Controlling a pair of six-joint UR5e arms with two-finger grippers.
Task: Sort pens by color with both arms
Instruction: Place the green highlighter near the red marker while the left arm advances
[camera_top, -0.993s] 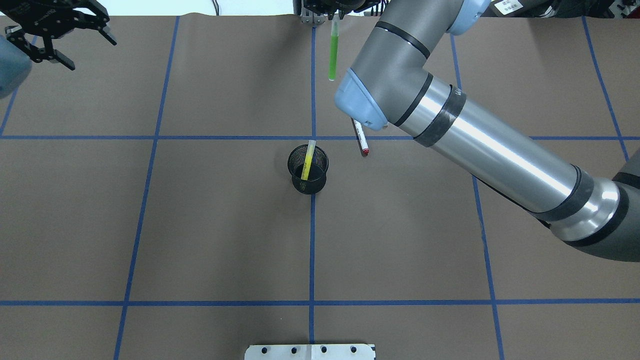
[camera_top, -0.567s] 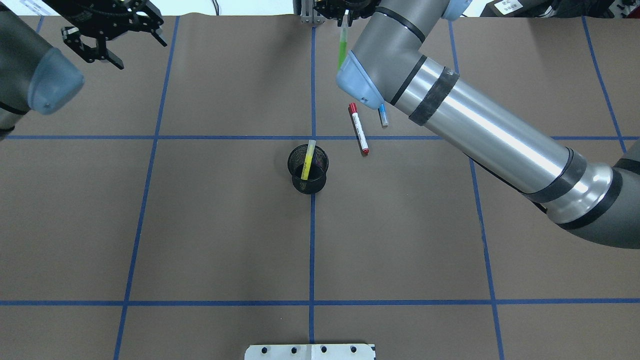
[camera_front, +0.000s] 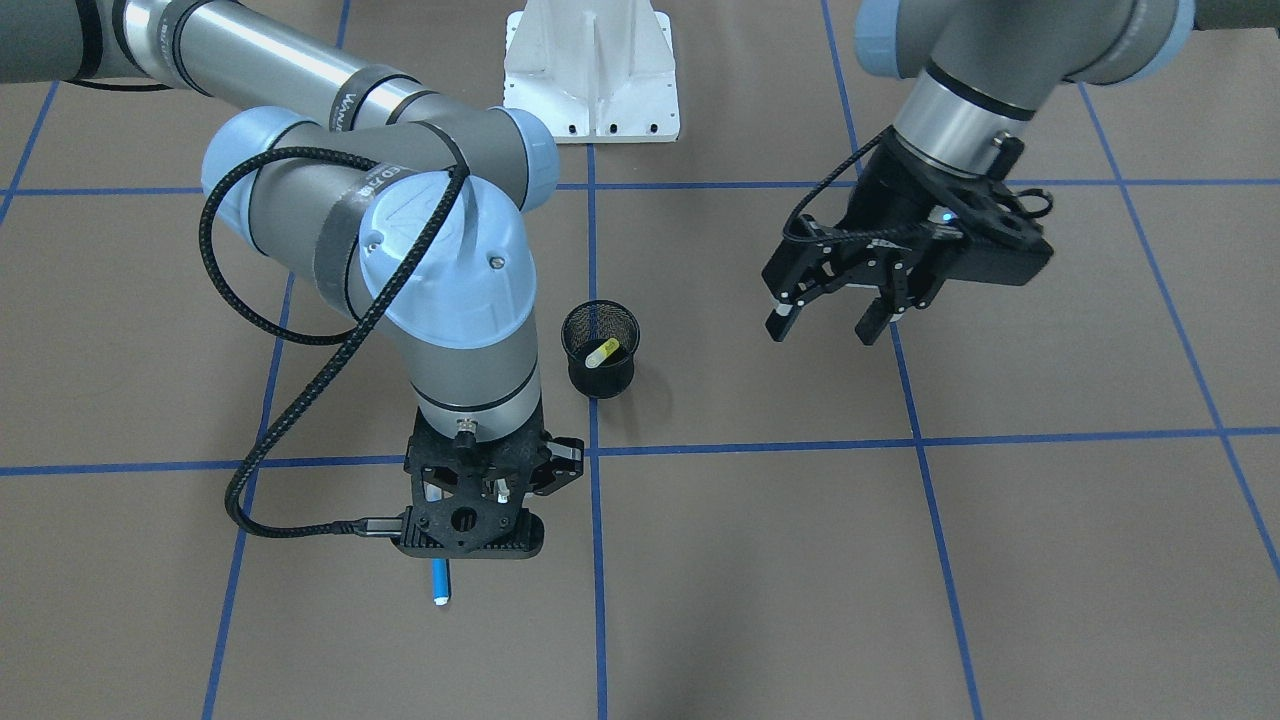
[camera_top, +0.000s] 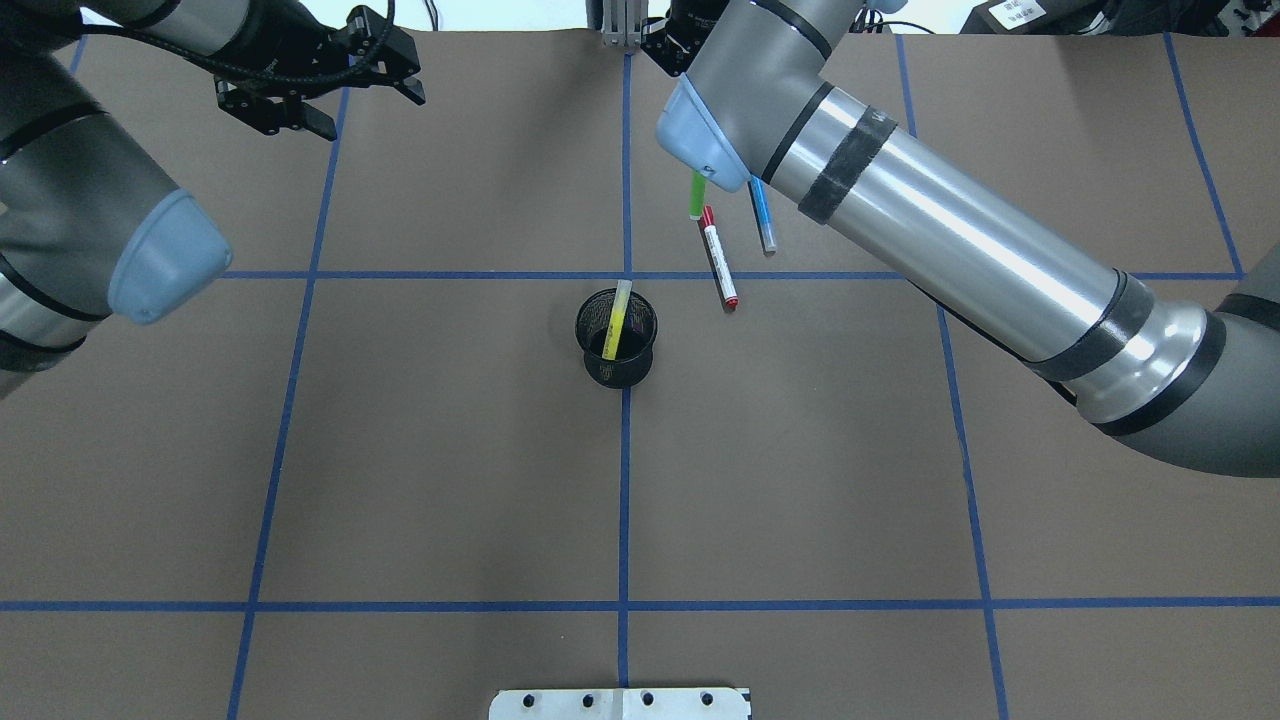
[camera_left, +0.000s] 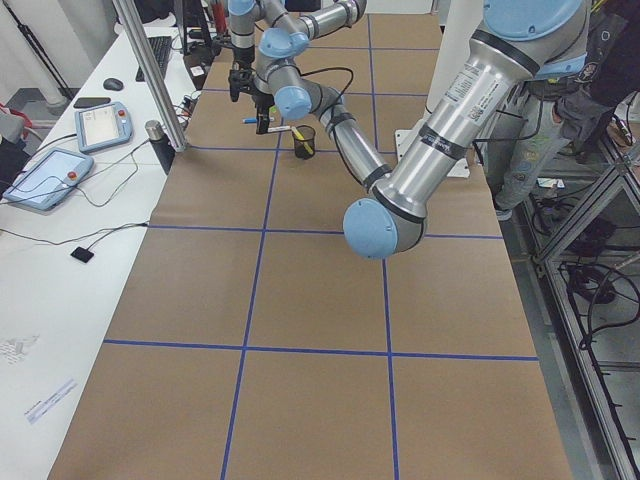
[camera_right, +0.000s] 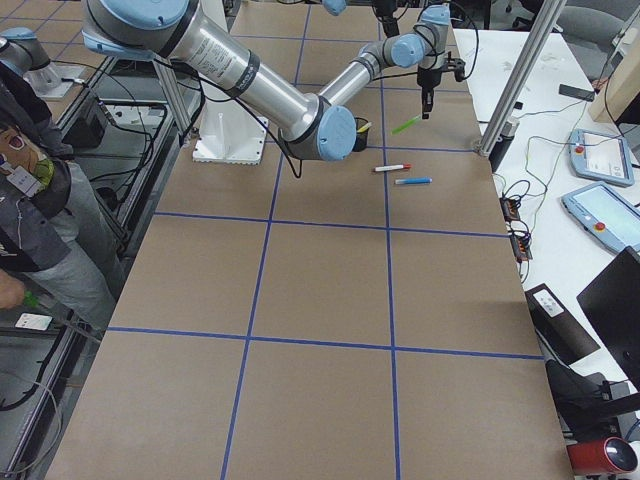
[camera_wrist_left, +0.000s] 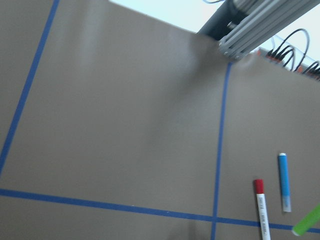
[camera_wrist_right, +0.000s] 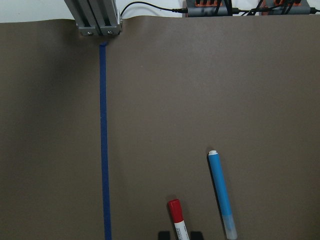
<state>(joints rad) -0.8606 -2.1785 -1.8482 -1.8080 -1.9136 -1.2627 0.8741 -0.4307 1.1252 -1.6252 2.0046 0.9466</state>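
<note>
The green pen is clamped by its upper end between the close-drawn fingers of the right gripper and is held tilted in the air. From overhead, its lower end is seen just beside the red cap of the white marker. The blue pen is laid near that marker, and the yellow pen is stood in the black mesh cup. The left gripper is spread wide, well apart from them.
</note>
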